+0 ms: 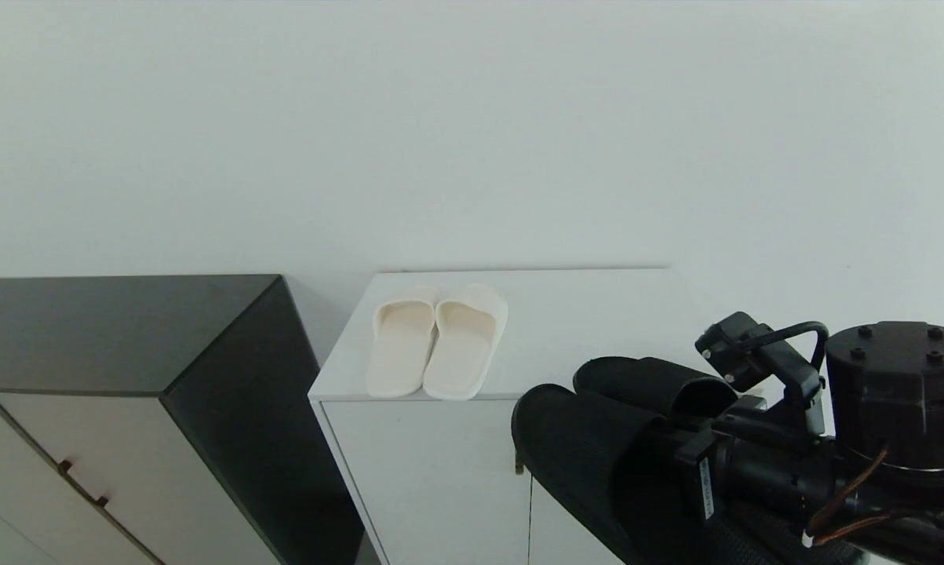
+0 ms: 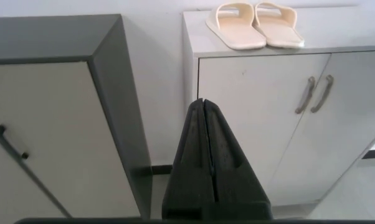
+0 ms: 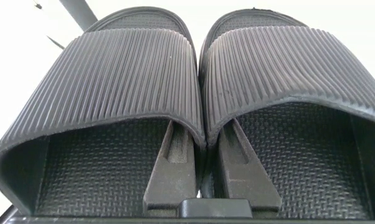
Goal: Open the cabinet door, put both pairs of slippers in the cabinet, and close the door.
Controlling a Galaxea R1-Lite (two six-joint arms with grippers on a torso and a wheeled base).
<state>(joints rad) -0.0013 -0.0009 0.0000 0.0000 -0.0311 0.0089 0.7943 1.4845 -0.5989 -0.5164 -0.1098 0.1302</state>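
Right fingers [image 3: 170, 169] pinch black slippers [image 3: 125, 68] by inner walls; left fingers [image 2: 190, 163] pressed together.

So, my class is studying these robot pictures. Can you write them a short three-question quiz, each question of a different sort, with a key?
1. True or false: the doors of the white two-door cabinet stand open.
2. Where does the pair of cream foam slippers lie? A) on top of the white cabinet B) inside it C) on the floor
3. In a few words: what is the right gripper shut on?

Key
1. False: both doors are shut.
2. A
3. The pair of black ribbed slippers, pinched together by their inner walls.
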